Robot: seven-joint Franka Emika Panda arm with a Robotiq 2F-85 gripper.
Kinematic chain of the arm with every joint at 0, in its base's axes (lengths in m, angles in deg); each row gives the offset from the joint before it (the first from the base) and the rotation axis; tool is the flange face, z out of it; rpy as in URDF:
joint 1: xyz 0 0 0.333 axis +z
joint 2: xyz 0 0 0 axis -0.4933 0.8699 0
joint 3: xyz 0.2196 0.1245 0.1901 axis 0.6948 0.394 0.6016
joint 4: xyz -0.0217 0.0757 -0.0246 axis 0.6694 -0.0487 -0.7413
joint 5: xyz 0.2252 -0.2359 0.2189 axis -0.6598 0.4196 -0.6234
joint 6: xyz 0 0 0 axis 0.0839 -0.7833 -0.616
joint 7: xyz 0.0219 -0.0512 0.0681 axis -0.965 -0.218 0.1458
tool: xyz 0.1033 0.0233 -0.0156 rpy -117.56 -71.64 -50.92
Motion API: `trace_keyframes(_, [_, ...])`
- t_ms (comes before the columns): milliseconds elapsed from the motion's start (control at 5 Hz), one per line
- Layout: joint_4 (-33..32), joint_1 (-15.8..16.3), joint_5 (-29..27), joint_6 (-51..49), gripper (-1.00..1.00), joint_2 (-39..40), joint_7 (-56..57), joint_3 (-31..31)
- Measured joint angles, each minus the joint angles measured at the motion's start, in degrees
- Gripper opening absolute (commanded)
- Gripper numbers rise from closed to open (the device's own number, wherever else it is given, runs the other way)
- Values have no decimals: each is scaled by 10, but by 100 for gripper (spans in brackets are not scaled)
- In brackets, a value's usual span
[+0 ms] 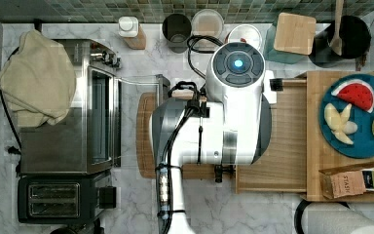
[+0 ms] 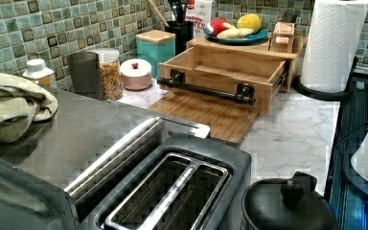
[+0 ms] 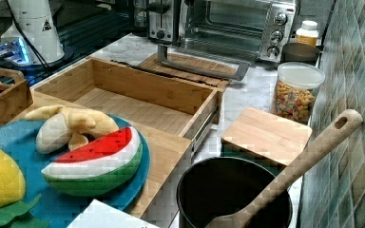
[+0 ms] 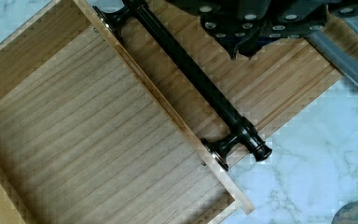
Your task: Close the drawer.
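Top view, largest item first: white Panda arm (image 1: 224, 122) extending over the marble counter (image 1: 126, 204), covering the front of the drawer (image 1: 282, 141). Drawer: pulled open in its bamboo stand (image 1: 316, 146), its front overhanging the cutting board (image 1: 145, 136) that lies flat on the counter. In the left view the black bar handle (image 2: 206, 89) runs across the drawer front on two posts, just above the cutting board, with the arm's white base at the left view's right edge. Toaster oven (image 1: 68, 107): beyond the cutting board from the drawer, glass door lowered toward the board, a folded cloth (image 1: 36, 78) on its roof. Blue plate (image 1: 358, 117) of plush fruit: on top of the stand, behind the drawer. Gripper (image 4: 256, 25): in the wrist view it hangs over the cutting board, beside the handle and apart from it; the fingers are nearly closed.
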Motion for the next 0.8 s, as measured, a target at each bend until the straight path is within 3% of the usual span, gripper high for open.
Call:
trace_keyframes(400, [-8,-2,1,5,-100,10,0,0])
trace_keyframes(800, [-85,-4,17,102,-100,-15,126,10])
